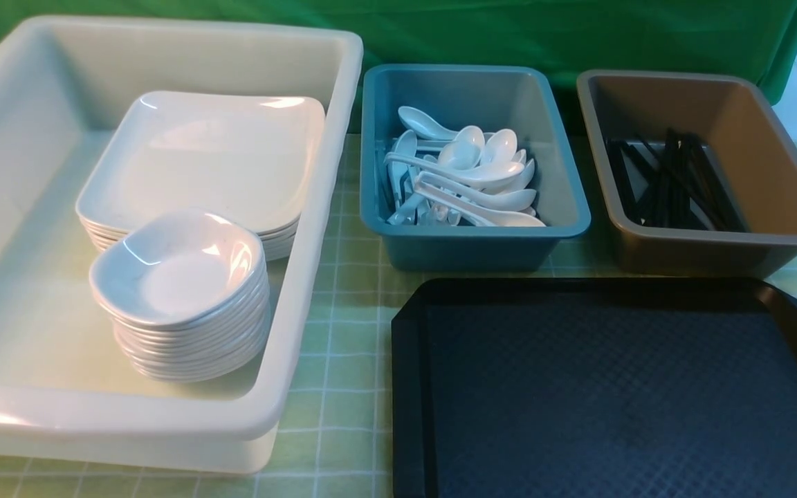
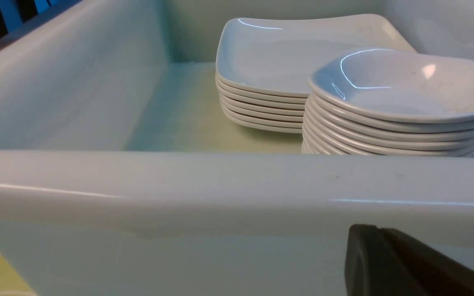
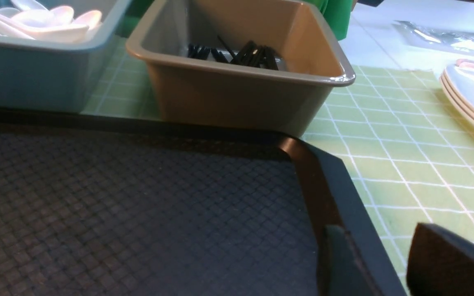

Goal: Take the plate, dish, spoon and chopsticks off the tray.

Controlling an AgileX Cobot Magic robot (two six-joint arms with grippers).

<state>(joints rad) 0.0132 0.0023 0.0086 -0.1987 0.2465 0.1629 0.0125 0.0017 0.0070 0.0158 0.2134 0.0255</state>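
Observation:
The black tray [image 1: 613,394] lies at the front right with nothing on it. A stack of large white plates [image 1: 212,159] and a stack of small dishes [image 1: 177,266] stand inside the white bin. Several white spoons [image 1: 468,173] lie in the blue bin, and black chopsticks [image 1: 668,183] lie in the brown bin. My left gripper [image 2: 368,236] is shut and empty, just outside the white bin's near wall. My right gripper [image 3: 381,232] is open, with one finger over the tray [image 3: 138,205] and the other over the cloth, either side of the tray's right rim.
The big white bin [image 1: 315,277] fills the left side. The blue bin [image 1: 474,249] and brown bin [image 1: 710,249] stand behind the tray. A green checked cloth [image 1: 343,387] covers the table. More pale plates [image 3: 473,98] lie to the tray's right.

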